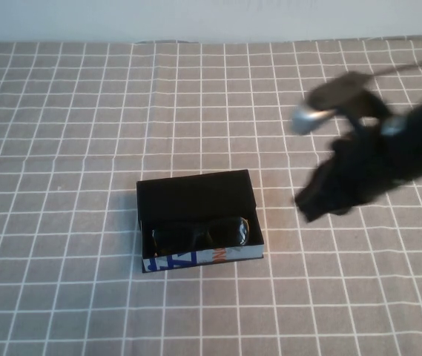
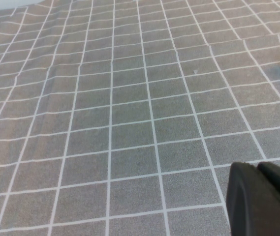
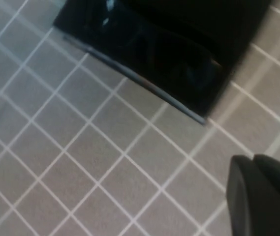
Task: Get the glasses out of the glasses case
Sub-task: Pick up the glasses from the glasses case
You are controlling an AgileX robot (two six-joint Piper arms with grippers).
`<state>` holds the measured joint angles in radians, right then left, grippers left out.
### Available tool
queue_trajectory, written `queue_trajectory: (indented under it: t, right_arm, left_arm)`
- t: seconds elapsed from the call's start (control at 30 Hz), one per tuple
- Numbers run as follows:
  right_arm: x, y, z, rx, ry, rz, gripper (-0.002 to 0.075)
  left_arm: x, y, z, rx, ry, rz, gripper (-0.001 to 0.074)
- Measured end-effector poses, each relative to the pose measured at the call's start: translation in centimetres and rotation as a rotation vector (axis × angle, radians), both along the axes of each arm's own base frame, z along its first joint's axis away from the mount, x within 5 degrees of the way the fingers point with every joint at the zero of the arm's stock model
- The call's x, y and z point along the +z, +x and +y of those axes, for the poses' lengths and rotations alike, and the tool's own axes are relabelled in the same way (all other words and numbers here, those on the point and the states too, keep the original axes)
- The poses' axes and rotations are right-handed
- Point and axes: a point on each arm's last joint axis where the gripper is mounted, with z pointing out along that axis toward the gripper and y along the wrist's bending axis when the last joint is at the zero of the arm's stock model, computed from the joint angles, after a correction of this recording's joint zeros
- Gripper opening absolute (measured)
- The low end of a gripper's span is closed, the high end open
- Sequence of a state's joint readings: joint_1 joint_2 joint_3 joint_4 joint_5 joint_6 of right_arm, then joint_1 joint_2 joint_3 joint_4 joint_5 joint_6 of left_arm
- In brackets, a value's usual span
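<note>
The glasses [image 1: 199, 235] lie long-axis across the table in the front of the open glasses case [image 1: 196, 194]; the right gripper [image 1: 316, 205], fingers together, hangs just to its right, nearer; the left gripper [image 2: 263, 196], also closed, is elsewhere over bare cloth.

You had a grey tablecloth [image 1: 62, 133] with a white grid of squares spread over the whole table. It lay mostly flat, with slight ripples showing in the left wrist view, and a pale wall [image 1: 196, 18] stood behind its far edge.
</note>
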<state>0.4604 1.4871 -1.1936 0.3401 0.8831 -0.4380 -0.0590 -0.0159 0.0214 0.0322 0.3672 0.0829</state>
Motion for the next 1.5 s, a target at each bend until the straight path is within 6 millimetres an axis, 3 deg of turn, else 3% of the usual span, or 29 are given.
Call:
queue_trajectory:
  t: [0.17, 0.27, 0.53, 0.77, 1.03, 1.5]
  right_arm:
    - [-0.2, 2.2, 5.3, 0.294, -0.11, -0.04, -0.0011]
    - [-0.7, 3.0, 8.1, 0.467, -0.157, -0.05, 0.0031]
    - [-2.9, 5.8, 12.6, 0.78, -0.227, -0.106, 0.0334]
    - [-5.2, 7.5, 14.3, 0.86, -0.257, -0.132, 0.0349]
    - [-8.0, 8.3, 14.8, 0.886, -0.28, -0.1, 0.0341]
    - [-8.8, 8.8, 14.9, 0.886, -0.307, -0.114, 0.034]
  left_arm:
    - [0.0, 0.0, 0.0, 0.0, 0.0, 0.0, -0.0004]
    - [0.0, 0.0, 0.0, 0.0, 0.0, 0.0, -0.0004]
    - [0.0, 0.0, 0.0, 0.0, 0.0, 0.0, -0.0005]
    - [0.0, 0.0, 0.0, 0.0, 0.0, 0.0, -0.0004]
    - [0.0, 0.0, 0.0, 0.0, 0.0, 0.0, -0.0004]
    - [0.0, 0.0, 0.0, 0.0, 0.0, 0.0, -0.0004]
